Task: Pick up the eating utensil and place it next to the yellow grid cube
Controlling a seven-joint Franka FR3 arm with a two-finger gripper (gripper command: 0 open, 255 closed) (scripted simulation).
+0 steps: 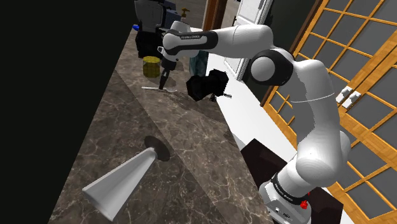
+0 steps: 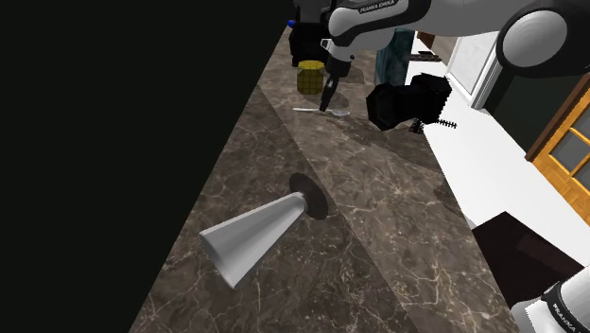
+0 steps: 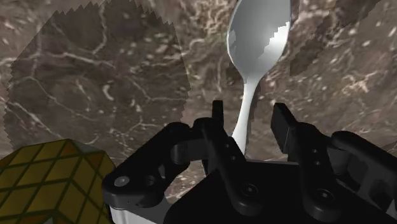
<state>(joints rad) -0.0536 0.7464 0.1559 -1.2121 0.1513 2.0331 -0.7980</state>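
A glossy white spoon [image 3: 261, 38] with a slim handle is seen between the fingers [image 3: 283, 124] of the gripper [image 3: 249, 109], which are parted and untouched by it.

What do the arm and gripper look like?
Arm: rounded white links, dark joints, white lettering on a dark wrist band. Gripper: all black, two blocky fingers, screw heads visible on its body.
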